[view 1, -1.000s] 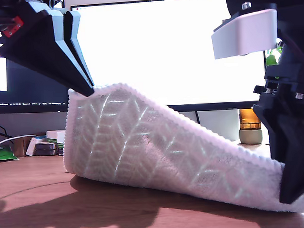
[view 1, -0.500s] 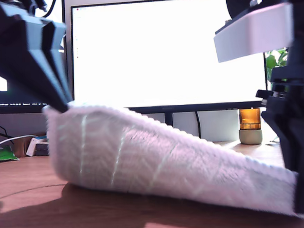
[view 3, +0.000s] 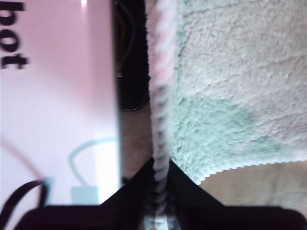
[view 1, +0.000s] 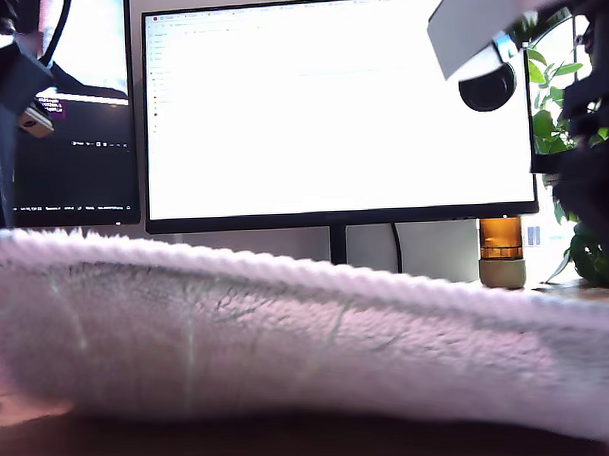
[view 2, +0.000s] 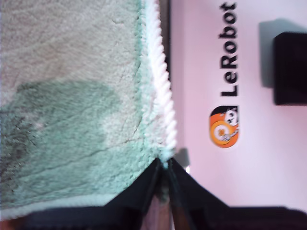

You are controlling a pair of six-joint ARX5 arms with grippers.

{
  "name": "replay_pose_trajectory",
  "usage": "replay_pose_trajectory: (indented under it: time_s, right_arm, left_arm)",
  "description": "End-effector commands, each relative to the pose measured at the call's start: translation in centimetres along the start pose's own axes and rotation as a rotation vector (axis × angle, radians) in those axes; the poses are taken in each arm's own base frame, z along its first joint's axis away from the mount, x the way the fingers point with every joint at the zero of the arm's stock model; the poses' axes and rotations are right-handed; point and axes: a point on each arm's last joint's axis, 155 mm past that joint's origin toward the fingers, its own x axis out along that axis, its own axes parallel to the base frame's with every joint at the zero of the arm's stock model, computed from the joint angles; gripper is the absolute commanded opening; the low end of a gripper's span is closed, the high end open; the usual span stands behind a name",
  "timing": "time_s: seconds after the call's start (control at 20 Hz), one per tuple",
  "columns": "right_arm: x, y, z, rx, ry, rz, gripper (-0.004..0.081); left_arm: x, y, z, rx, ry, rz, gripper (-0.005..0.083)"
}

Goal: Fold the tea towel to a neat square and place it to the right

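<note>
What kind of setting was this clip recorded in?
Probably an office or lab desk. A large lit monitor stands behind the tea towel, a second, darker screen sits at the exterior view's left, and a mat printed with "LeRobot" lies on the wooden desk.

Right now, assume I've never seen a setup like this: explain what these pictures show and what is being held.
I am a robot with two arms, each ending in a pincer-like gripper. One picture comes from a low camera off the arms, facing a bright monitor. The other two come from cameras riding on the grippers. The fluffy tea towel fills the foreground of the exterior view, above a wooden table. In the wrist views, my first gripper pinches the towel's ribbed edge, and my second gripper is clamped on the edge trim. An amber jar stands behind, near a leafy plant.
</note>
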Motion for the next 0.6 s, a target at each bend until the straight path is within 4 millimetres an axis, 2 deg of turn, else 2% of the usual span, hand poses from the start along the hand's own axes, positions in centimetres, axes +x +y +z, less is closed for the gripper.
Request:
replay_pose_trajectory:
  time_s: [0.0, 0.15, 0.25, 0.35, 0.55]
  right_arm:
    - [0.6, 1.6, -1.5, 0.024, 0.053, 0.071, -0.0011]
    - [0.3, 3.4, -1.9, 0.041, 0.061, 0.155, -0.0011]
    - [0.3, 3.2, -1.9, 0.037, 0.061, 0.146, -0.0011]
    - [0.2, 2.2, -1.3, 0.049, 0.035, 0.116, -0.0011]
    - [-0.2, -1.2, -1.2, 0.097, 0.021, -0.007, -0.0011]
  left_arm:
    - [0.1, -0.7, -0.7, -0.037, 0.026, -0.033, -0.0021]
    - [0.5, -1.5, -1.7, -0.057, 0.081, -0.076, -0.0021]
    - [0.8, -1.4, -1.7, -0.055, 0.089, -0.081, -0.0021]
    - [1.1, -1.0, -1.5, -0.054, 0.087, -0.072, -0.0021]
    - [1.6, 1.0, -1.4, -0.059, 0.089, -0.018, -0.0021]
